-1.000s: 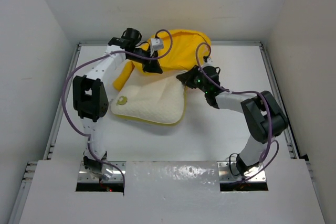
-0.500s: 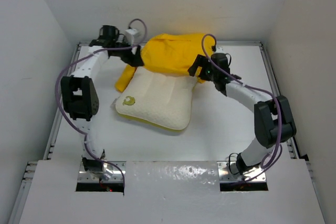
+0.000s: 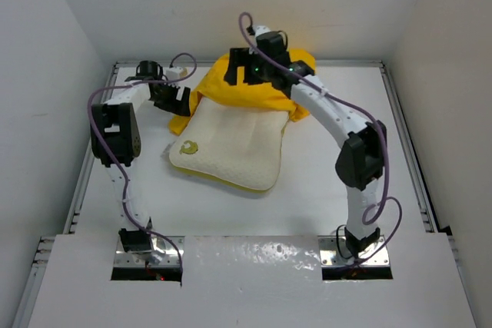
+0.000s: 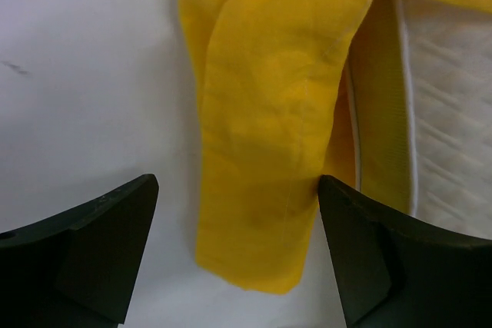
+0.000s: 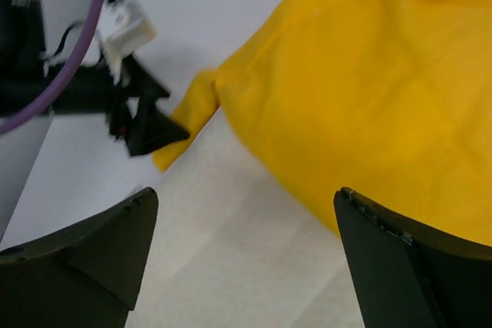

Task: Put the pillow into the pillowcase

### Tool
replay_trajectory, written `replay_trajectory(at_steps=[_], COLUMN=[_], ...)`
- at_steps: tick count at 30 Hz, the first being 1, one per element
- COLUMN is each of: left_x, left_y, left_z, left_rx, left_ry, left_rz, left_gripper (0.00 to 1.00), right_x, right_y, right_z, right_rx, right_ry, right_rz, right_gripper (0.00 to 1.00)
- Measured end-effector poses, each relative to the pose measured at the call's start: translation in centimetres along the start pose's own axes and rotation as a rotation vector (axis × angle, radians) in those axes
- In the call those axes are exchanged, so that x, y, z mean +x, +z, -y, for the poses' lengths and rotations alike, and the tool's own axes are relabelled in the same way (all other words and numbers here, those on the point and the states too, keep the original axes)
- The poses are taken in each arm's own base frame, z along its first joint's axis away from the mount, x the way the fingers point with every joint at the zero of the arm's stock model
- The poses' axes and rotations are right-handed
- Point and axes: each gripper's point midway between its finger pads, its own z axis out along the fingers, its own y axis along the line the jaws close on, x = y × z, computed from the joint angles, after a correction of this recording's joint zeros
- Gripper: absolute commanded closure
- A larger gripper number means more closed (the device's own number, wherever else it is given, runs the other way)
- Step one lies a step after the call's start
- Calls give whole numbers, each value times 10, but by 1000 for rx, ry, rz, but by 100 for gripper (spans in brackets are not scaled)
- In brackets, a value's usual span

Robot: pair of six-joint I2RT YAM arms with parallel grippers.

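Left gripper (image 4: 234,190) hung with jaws apart over a loose flap of the pillowcase (image 4: 261,113), the pillow (image 4: 453,113) just beside one finger. Right gripper (image 5: 246,197), likewise spread and empty, hovered above the yellow hem. Each, I reckoned, should pinch one layer only, then draw evenly.

Pillow (image 3: 231,147) cream-white, quilted weave, small yellow emblem (image 3: 184,147), yellow-green edge band (image 4: 380,113). Pillowcase (image 3: 238,96) draped over pillow's far end: plain bright yellow. Table (image 3: 323,182) under pillow white.
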Motion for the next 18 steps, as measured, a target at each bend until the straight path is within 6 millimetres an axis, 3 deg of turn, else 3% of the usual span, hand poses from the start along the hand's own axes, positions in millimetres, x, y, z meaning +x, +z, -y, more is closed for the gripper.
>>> replay_trajectory(at_steps=[4,5,7,8,13,15,18], left_x=[18,14,16,17,35,52,76], left_y=[23,24,27,29,27,15,-19], left_z=[4,3,6,7,31,52,90], left_rx=[40,43,62,72,156,201,249], left_ry=[-14,-8,1,9,9,-17,-63], left_rz=[-39,-28,-30,-29,-27,-28,-27], left_gripper=[19,39,66,97,100,100,100], right_x=[71,89,120,132,190,195,190], right_y=[28,34,42,43,25,19,17], right_z=[-28,-32,-38,-39,-48,-57,-74], right_rx=[-51,-49,-36,-25,23,29,24], right_ry=[-7,-15,-34,-43,-44,-53,-45], right_rz=[-176,-217,-285,-299,-381,-381,-340], right_gripper=[5,5,4,4,4,3,2])
